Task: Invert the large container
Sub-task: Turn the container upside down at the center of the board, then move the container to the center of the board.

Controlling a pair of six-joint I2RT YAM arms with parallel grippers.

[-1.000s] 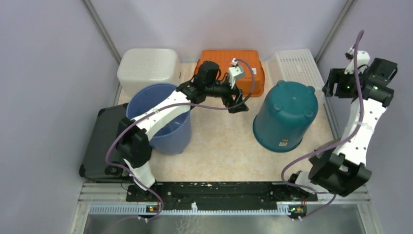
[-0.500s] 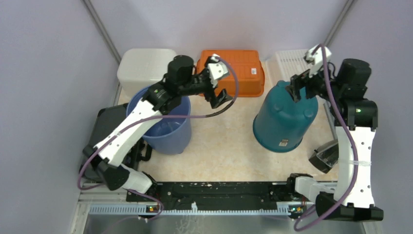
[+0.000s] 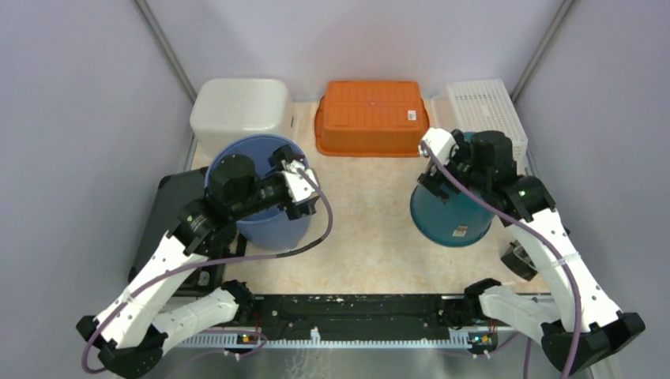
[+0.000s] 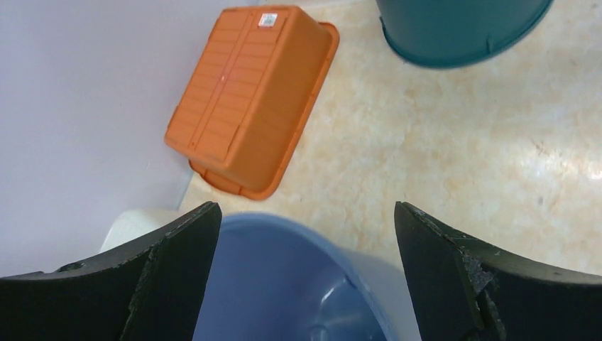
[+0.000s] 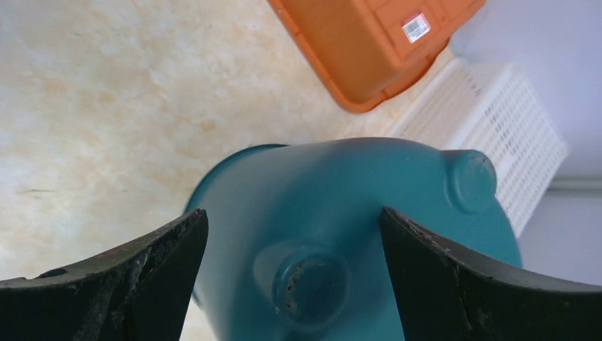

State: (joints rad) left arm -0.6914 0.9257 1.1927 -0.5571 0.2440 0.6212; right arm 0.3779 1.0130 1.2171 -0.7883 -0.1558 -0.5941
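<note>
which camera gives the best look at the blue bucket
Top external: the blue bucket shows rim and wall, upright, though the left arm crosses it. Left wrist catches only part of its rim and inside. Right wrist misses it.

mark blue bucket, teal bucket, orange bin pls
blue bucket point(image 3: 272, 233), top view, near outer wall.
teal bucket point(image 5: 369, 206), right wrist view, upturned base.
orange bin point(image 3: 371, 114), top view, upturned bottom.
</note>
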